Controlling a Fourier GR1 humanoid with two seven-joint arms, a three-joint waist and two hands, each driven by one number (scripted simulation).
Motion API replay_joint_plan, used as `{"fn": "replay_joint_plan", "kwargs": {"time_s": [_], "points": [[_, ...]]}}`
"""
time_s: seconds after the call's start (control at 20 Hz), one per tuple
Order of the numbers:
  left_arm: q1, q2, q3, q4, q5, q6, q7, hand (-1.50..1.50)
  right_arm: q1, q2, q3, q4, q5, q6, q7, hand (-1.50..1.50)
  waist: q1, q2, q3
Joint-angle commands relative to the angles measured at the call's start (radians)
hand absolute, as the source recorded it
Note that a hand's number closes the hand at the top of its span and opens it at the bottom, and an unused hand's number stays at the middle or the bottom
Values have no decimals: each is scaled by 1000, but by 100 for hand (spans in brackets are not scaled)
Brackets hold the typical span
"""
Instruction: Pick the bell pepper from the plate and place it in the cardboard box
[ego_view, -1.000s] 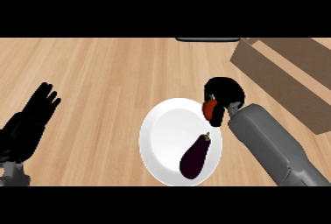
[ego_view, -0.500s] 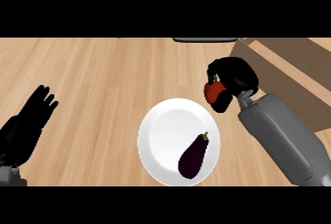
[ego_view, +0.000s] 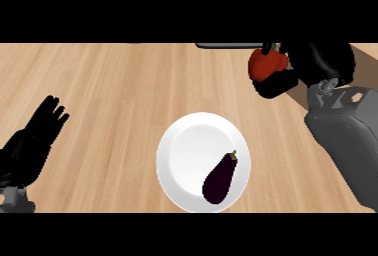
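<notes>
Black fingers of the left hand are noted straight and apart, resting at the left edge of the wooden table; the white plate carries only an eggplant. The red bell pepper is clamped in the curled fingers of the right hand, clear of the plate. The cardboard box cannot be made out, so release is best withheld until the pepper is seen over its opening.

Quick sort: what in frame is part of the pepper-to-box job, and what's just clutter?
Job:
bell pepper, held up in the right hand
plate, its source

Lying about:
eggplant on the plate
left hand, resting open at the left edge
</notes>
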Motion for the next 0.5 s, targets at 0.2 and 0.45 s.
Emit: {"fn": "replay_joint_plan", "kwargs": {"time_s": [0.2,0.45], "points": [[-21,-29,-17,14,-22,5,6,0,-88,-91,-199,-30,4,81,94,150,10,5,0],[7,-13,1,-46,-18,-17,38,0,-52,-118,-232,86,61,39,-37,150,21,6,1]]}}
